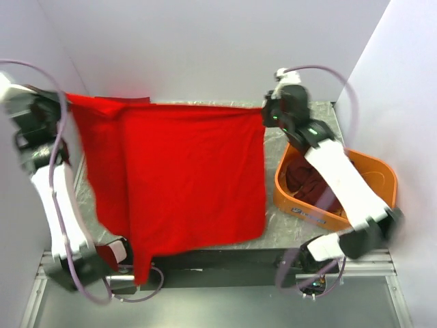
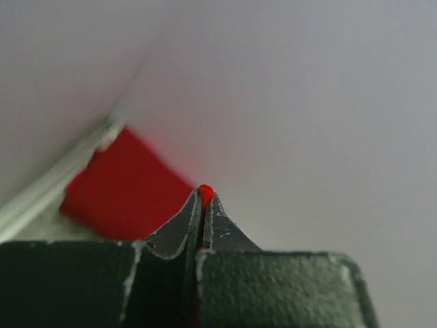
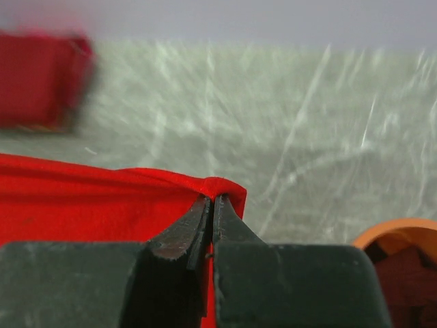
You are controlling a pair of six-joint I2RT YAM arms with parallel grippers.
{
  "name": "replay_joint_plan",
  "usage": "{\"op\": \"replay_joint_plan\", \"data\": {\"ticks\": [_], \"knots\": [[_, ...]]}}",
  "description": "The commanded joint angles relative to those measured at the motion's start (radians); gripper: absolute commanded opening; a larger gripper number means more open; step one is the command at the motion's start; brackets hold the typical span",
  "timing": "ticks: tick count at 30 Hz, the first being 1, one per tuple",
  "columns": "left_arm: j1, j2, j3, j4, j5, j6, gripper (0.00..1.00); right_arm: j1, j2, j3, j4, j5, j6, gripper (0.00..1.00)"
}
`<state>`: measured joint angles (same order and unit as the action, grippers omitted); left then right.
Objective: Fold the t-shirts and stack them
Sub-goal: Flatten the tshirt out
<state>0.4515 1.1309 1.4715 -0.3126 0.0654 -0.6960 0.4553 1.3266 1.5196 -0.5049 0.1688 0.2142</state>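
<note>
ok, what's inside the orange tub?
Bunched dark maroon cloth, likely t-shirts, lies in the orange tub. The right arm crosses over the tub's middle and hides the rest, so I can't count the pieces or see the bottom.

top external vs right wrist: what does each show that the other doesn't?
Top external only: the left claw at the red t-shirt's other corner. The whole shirt is stretched between the arms, and its lower edge hangs past the table's near edge. Right wrist only: the right claw close up, jaws shut on the shirt's folded edge. Both: the shirt, the table, and the orange tub with dark maroon cloth inside.
</note>
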Motion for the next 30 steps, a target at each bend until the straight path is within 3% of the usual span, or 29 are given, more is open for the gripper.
{"op": "replay_joint_plan", "data": {"ticks": [1, 3, 6, 10, 16, 21, 30], "knots": [[-0.034, 0.047, -0.152, 0.277, 0.081, 0.039, 0.01, -0.078, 0.150, -0.030, 0.115, -0.069, 0.019, 0.00], [-0.134, 0.151, -0.207, 0.305, -0.055, 0.096, 0.01, -0.105, 0.232, -0.024, 0.153, -0.115, 0.005, 0.00], [-0.252, 0.298, -0.241, 0.395, -0.142, 0.182, 0.01, -0.132, 0.416, 0.040, 0.163, -0.164, 0.002, 0.00], [-0.298, 0.513, -0.148, 0.374, -0.248, 0.197, 0.01, -0.168, 0.653, 0.242, 0.126, -0.184, -0.032, 0.00], [-0.306, 0.636, -0.025, 0.294, -0.302, 0.191, 0.01, -0.178, 0.799, 0.436, 0.065, -0.170, -0.111, 0.00], [-0.306, 0.609, -0.063, 0.245, -0.342, 0.127, 0.01, -0.185, 0.807, 0.455, 0.025, -0.170, -0.128, 0.00], [-0.315, 0.370, -0.163, 0.110, -0.441, 0.010, 0.01, -0.185, 0.668, 0.360, 0.008, -0.193, -0.108, 0.00]]}}
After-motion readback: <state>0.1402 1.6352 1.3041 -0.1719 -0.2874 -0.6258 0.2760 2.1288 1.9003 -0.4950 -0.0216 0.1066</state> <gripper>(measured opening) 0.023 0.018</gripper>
